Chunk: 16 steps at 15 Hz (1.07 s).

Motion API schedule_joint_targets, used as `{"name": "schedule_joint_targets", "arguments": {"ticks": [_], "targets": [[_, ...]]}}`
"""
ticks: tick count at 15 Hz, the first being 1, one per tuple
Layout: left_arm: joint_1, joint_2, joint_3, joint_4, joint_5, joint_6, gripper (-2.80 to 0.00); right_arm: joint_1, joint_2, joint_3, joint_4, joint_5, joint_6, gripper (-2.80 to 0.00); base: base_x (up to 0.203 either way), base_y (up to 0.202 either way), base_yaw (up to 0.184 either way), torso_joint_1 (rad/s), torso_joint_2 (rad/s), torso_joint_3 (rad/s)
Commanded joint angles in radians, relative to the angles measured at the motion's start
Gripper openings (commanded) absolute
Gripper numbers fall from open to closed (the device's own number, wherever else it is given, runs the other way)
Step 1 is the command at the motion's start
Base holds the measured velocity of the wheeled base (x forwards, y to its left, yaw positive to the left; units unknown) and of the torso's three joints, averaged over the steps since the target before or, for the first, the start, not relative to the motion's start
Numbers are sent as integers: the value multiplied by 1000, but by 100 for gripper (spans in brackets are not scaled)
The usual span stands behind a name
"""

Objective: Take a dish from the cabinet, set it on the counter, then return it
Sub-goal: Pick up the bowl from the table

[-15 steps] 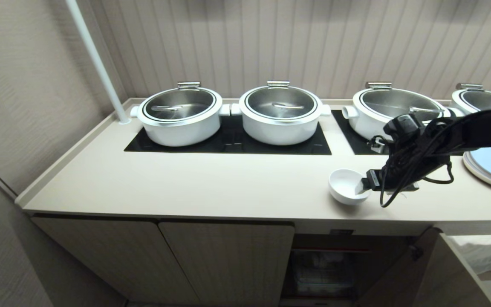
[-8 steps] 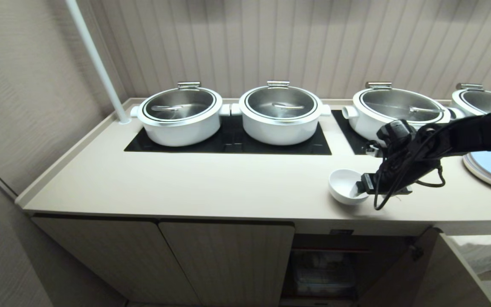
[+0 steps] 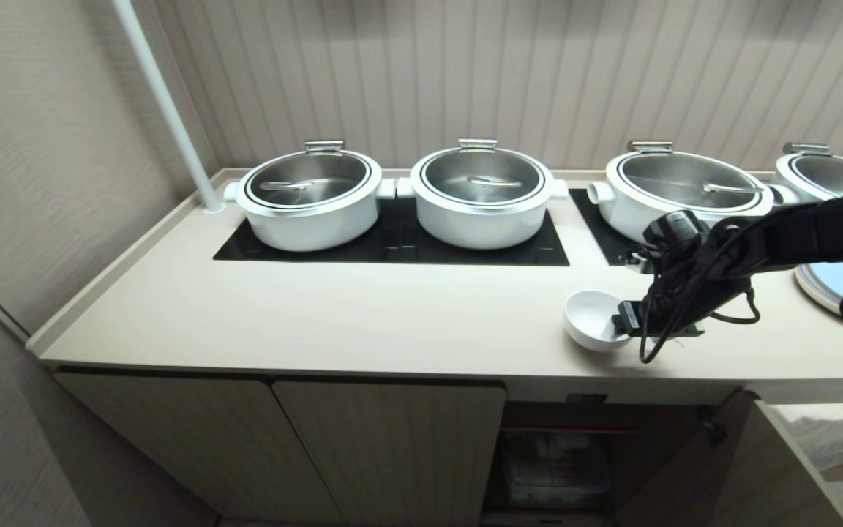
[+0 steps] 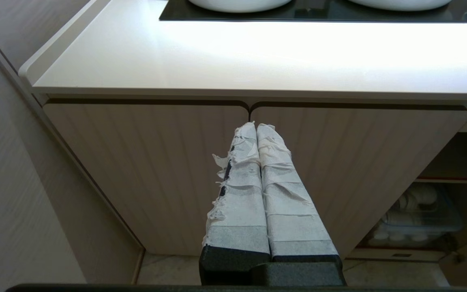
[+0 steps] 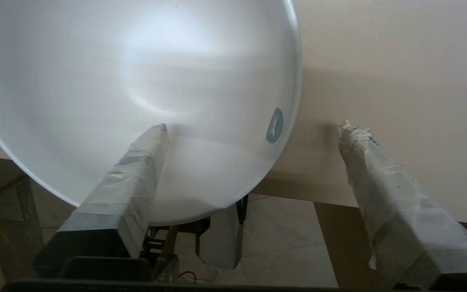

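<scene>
The dish (image 3: 588,315), a small white bowl, sits on the counter (image 3: 392,315) near its front edge. My right gripper (image 3: 623,323) reaches in from the right and is open, straddling the dish's rim. In the right wrist view one taped finger (image 5: 128,178) lies inside the dish (image 5: 136,81), while the other finger (image 5: 387,194) stands well clear of it over the counter. My left gripper (image 4: 258,126) is shut on nothing and hangs parked in front of the cabinet's (image 4: 144,162) closed ribbed doors. The cabinet (image 3: 392,446) has its right compartment (image 3: 553,461) open.
Several large white glass-lidded pots (image 3: 481,192) stand on black cooktop panels (image 3: 392,245) at the back. A large plate (image 3: 842,289) lies at the counter's right end. A white pole (image 3: 165,110) rises at the back left. The open cabinet door (image 3: 685,468) swings out below the dish.
My right arm has shifted slightly left and lower, bringing the fingers further around the dish's rim. The dish has stayed in place on the counter.
</scene>
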Motion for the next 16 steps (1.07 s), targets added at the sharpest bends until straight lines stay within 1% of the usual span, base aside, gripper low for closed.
{"name": "schedule_joint_targets", "arguments": {"ticks": [1, 16], "targets": [[0, 0, 1, 0, 0, -1, -280, 0, 1, 0, 3, 2, 0, -280, 0, 0, 0, 0, 0, 0], [0, 0, 0, 0, 0, -1, -280, 8, -2, 0, 3, 2, 0, -280, 0, 0, 0, 0, 0, 0]]}}
